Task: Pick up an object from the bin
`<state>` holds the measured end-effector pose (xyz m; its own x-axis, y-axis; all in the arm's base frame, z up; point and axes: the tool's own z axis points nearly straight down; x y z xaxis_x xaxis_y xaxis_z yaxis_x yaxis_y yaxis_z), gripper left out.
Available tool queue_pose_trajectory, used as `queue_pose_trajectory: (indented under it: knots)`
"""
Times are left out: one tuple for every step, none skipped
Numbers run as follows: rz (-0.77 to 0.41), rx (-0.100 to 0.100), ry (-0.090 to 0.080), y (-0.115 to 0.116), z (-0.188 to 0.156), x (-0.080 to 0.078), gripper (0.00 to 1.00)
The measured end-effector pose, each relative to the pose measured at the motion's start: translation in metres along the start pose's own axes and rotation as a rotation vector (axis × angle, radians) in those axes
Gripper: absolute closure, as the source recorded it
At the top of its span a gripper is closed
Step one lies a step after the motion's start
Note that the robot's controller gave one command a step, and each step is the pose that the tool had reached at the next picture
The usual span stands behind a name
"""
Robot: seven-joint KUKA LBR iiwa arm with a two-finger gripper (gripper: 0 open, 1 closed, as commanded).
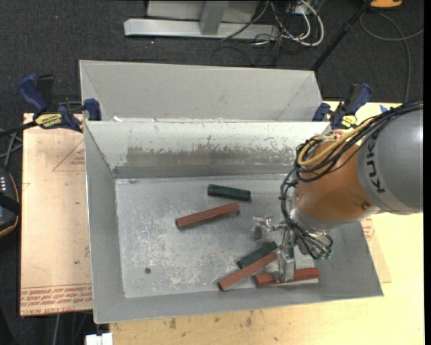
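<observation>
Camera view has the gripper (pixel 286 261) down low at the near right, over a red bar (pixel 306 275) and a green bar (pixel 253 258). Spread or pinching, I cannot tell.

I see a short dark green block (pixel 229 193) lying near a longer, tilted red-brown bar (pixel 207 215), not touching it. Farther back, cables (pixel 296 20) trail across the dark floor (pixel 40 40).

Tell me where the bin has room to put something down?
The grey metal bin is bare on the left, between its left wall and the long reddish-brown bar. The front right is crowded: the gripper hangs over a dark green block and two reddish-brown bars.
</observation>
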<state>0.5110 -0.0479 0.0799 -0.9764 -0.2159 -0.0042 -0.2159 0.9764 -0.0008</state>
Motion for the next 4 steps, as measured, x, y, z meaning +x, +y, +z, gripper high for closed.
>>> queue_pose_trajectory:
  knots:
    - [0.021, -0.001, 0.004, 0.009, 0.006, 0.02, 1.0]
    - [0.02, -0.001, 0.004, 0.009, 0.006, 0.02, 1.0]
    - [0.048, -0.001, 0.003, -0.036, -0.038, -0.036, 1.0]
    - [0.048, -0.001, 0.003, -0.036, -0.038, -0.036, 1.0]
